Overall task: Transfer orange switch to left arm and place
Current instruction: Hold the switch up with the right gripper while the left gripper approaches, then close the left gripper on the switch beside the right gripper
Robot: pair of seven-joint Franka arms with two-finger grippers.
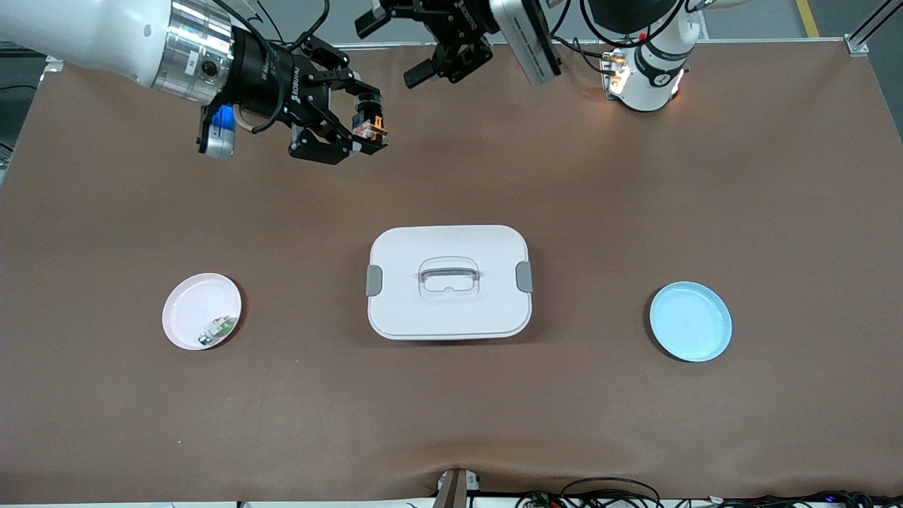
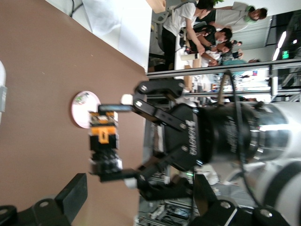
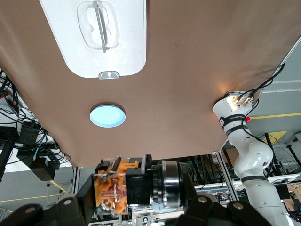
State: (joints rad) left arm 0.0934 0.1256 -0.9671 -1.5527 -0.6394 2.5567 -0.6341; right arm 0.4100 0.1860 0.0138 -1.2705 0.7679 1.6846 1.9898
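Observation:
My right gripper (image 1: 370,127) is shut on the orange switch (image 1: 372,124), a small black part with an orange end, and holds it in the air over bare table on the robots' side of the box (image 1: 449,282). In the right wrist view the switch (image 3: 123,186) sits between the fingers. My left gripper (image 1: 395,48) is open and empty, a little above and beside the right gripper, its jaws turned toward the switch. The left wrist view shows the switch (image 2: 103,141) held in the right gripper (image 2: 110,141), just ahead of my open left fingers (image 2: 75,193).
The white lidded box stands mid-table and also shows in the right wrist view (image 3: 94,37). A pink plate (image 1: 185,310) holding a small white-and-green part (image 1: 220,327) lies toward the right arm's end. A blue plate (image 1: 690,321) lies toward the left arm's end.

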